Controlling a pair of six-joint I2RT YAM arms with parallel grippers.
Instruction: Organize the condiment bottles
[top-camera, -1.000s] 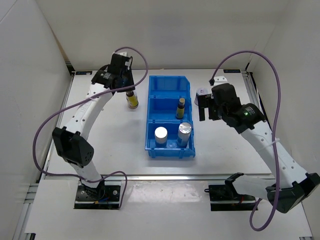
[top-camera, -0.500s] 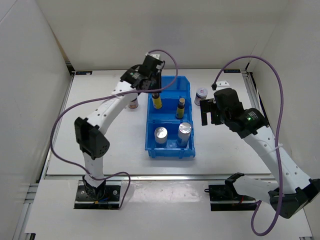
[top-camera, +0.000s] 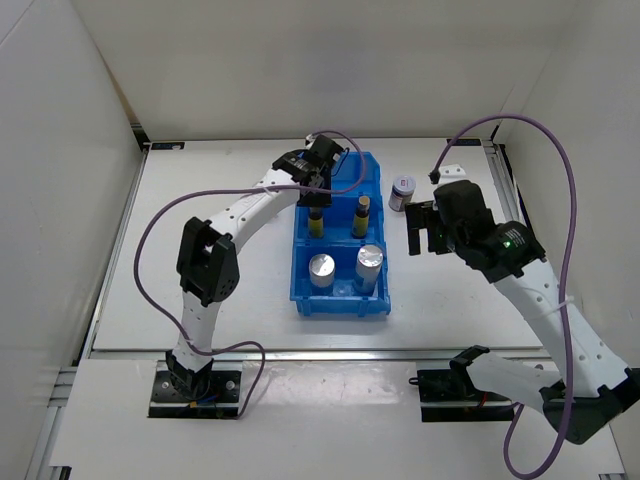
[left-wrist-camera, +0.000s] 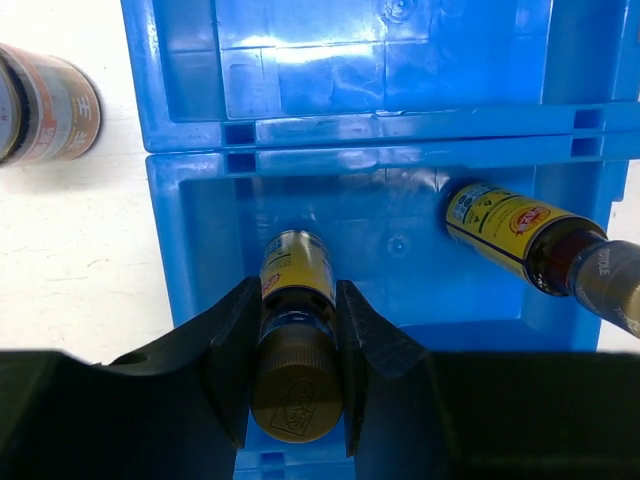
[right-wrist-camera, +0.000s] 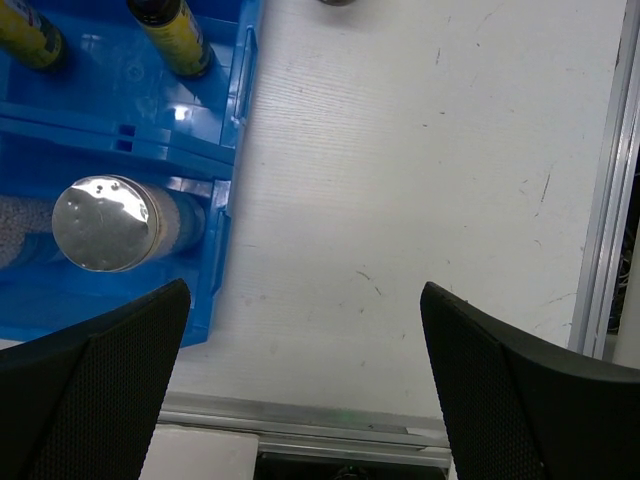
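Observation:
My left gripper (top-camera: 318, 197) is shut on a slim amber bottle (top-camera: 317, 224) by its neck, in the middle compartment of the blue bin (top-camera: 340, 300). In the left wrist view the gripper (left-wrist-camera: 297, 300) clamps that bottle (left-wrist-camera: 297, 262). The second amber bottle (left-wrist-camera: 520, 232) stands beside it (top-camera: 361, 217). Two silver-topped cylinders (top-camera: 321, 270) (top-camera: 369, 264) stand in the near compartment. One squat jar (top-camera: 403, 189) stands right of the bin; the other (left-wrist-camera: 45, 100) stands left of it. My right gripper (top-camera: 420, 230) is open and empty over the table right of the bin (right-wrist-camera: 303, 300).
The bin's right wall (right-wrist-camera: 228, 200) and one silver-topped cylinder (right-wrist-camera: 103, 222) lie left of my right gripper. A metal rail (right-wrist-camera: 600, 200) runs along the table's right edge and another (top-camera: 330, 352) along the near edge. White walls enclose the table.
My left gripper has carried the amber bottle from the table left of the bin rightward into the middle compartment. My right gripper has drifted slightly right and nearer, still open.

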